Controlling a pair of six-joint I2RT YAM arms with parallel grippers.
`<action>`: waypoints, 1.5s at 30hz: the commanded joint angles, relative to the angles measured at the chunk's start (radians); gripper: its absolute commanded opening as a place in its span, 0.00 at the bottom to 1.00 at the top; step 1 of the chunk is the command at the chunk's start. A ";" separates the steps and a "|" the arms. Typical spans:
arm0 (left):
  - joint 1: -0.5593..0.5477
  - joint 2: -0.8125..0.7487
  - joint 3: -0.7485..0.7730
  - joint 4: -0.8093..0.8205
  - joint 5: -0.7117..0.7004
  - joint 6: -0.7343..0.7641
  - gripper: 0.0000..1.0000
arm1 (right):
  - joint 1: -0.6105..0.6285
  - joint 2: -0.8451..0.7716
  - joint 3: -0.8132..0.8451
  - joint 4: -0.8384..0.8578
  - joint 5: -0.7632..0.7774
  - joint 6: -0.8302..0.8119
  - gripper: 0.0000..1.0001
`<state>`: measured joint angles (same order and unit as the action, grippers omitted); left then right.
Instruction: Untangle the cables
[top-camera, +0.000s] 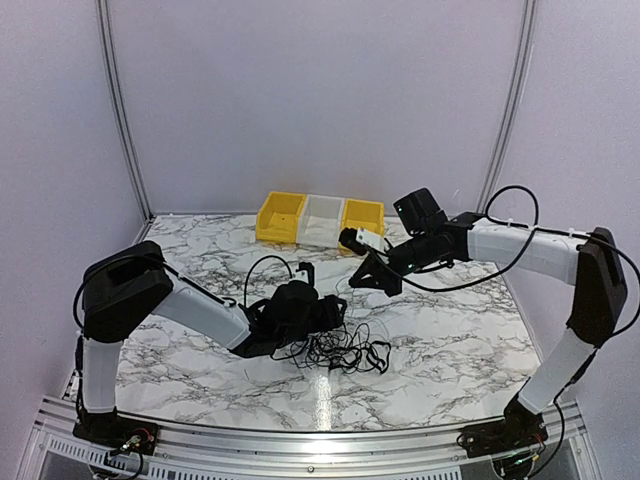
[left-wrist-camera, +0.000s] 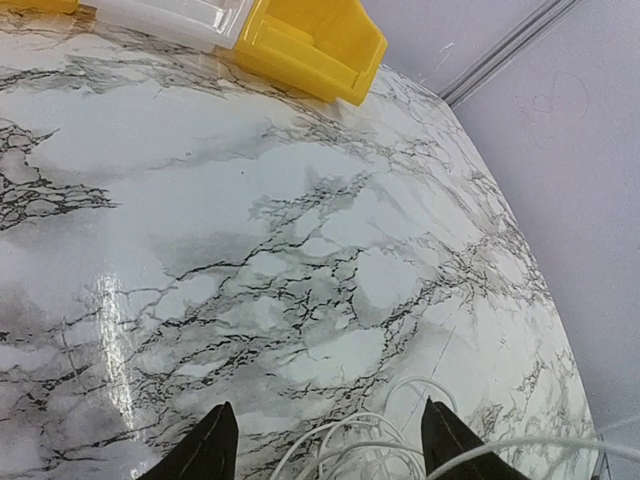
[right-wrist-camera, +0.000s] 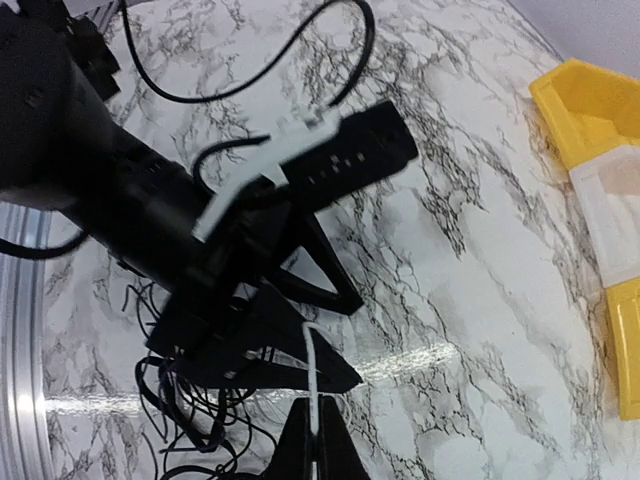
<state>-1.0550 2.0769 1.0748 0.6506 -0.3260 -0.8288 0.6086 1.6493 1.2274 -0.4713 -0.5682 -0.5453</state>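
Just above thin looped cables (top-camera: 345, 352) left jaws gape; right jaws pinch one white strand (right-wrist-camera: 312, 370).

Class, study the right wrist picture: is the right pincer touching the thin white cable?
Touching. The right wrist view shows the right pincer shut, with the white cable pinched between its fingertips and rising out above them.

The marble-patterned table (top-camera: 450, 340) carries 3 bins (top-camera: 323, 236) at its far edge and tangled cables (top-camera: 350, 352) nearer the front.
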 joint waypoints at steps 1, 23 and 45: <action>-0.010 0.052 0.046 0.015 -0.038 -0.026 0.64 | 0.037 -0.049 0.065 -0.025 -0.116 0.006 0.00; -0.017 0.122 0.003 0.015 0.002 -0.082 0.42 | 0.024 -0.174 0.693 -0.117 -0.193 0.133 0.00; -0.025 -0.456 -0.491 0.014 -0.082 0.106 0.69 | 0.023 -0.216 0.446 -0.023 -0.090 0.125 0.00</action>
<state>-1.0710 1.7012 0.6537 0.6769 -0.4034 -0.8188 0.6346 1.4643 1.6798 -0.5491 -0.6739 -0.4194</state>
